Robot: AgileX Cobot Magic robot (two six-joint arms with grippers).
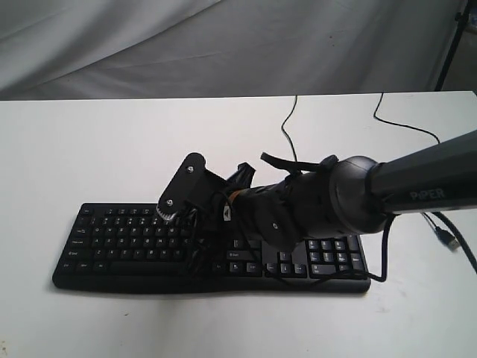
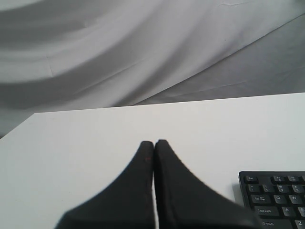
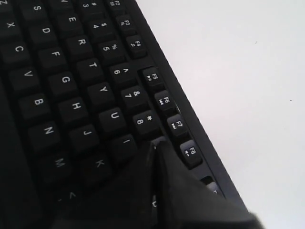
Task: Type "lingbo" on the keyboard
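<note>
The right claw [image 3: 155, 145] is clenched, its two fingers pressed together into a single blunt point, which makes sense for poking one key at a time instead of gripping anything. In the right wrist view that point sits over the keyboard [image 1: 212, 250] just beside the I key [image 3: 125, 141] and the 8 key [image 3: 143, 119], on the number-row side of the letters; whether it touches a key or hovers I cannot tell. It grasps nothing.

The right arm [image 1: 417, 186] reaches in low across the keyboard's number pad end, angled so the tip lands among the right-hand letters, where most of "lingbo" lies.

The left claw [image 2: 153, 145] is clenched too and empty, held above bare bench [image 2: 95, 138] off the keyboard's Esc corner, kept clear so it does not crowd the typing arm.

The keyboard lies flat on the white bench, its thin cable [image 1: 287, 130] trailing from the back edge toward the grey backdrop cloth [image 1: 223, 45].
</note>
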